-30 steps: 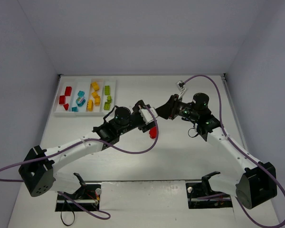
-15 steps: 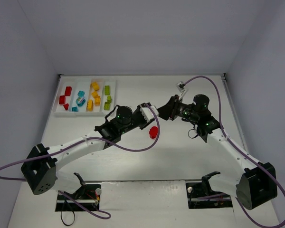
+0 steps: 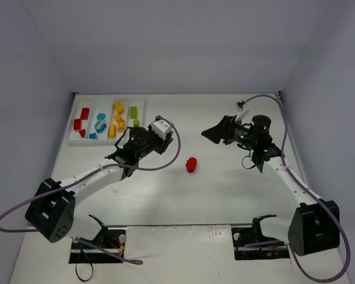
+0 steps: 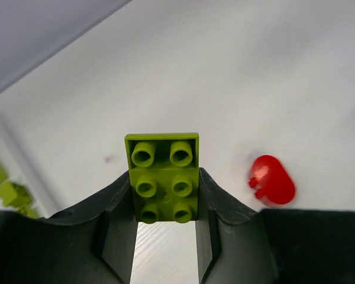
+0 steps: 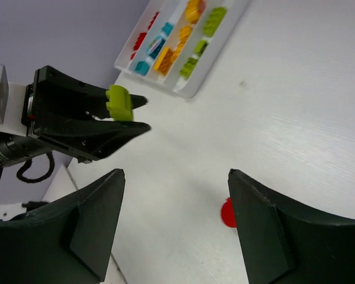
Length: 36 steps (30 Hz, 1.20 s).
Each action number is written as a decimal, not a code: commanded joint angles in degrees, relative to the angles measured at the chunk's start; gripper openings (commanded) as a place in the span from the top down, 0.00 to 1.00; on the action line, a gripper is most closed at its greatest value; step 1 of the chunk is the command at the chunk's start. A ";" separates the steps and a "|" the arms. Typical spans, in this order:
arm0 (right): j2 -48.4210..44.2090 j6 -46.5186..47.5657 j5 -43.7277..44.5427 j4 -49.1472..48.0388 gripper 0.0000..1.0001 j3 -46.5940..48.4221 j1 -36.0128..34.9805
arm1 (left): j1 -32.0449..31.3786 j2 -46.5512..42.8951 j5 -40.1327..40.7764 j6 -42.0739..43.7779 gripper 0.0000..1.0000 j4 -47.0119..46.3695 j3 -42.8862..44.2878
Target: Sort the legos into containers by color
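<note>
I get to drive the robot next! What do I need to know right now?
Left gripper: fingers shut on a lime green brick, near the tray.
Right gripper: fingers open, holding nothing.
Done: sorted bricks lie in all four compartments.
Left: drop the green one in the green compartment, then fetch the red brick from the table.

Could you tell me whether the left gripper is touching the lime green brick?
Touching: the left wrist view shows the lime green brick clamped, no gap, between both fingers of the left gripper.
</note>
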<state>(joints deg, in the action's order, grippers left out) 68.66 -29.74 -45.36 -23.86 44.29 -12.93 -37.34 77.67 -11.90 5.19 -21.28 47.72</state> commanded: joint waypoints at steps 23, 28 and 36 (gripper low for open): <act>-2.57 7.24 3.70 0.39 0.32 -4.04 8.18 | 27.32 43.35 1.71 -7.39 0.83 43.51 57.81; -2.22 7.50 3.70 0.39 0.32 -4.04 8.18 | 27.59 46.78 1.53 -6.60 0.75 44.92 60.73; -2.04 7.67 3.35 0.39 0.32 -4.04 8.27 | 28.11 46.70 3.02 -6.60 0.56 45.36 61.87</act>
<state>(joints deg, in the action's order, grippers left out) 67.59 -23.07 -41.34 -20.10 39.79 -4.54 -10.02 127.92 -9.34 -1.91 24.67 106.30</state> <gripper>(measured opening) 0.681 0.427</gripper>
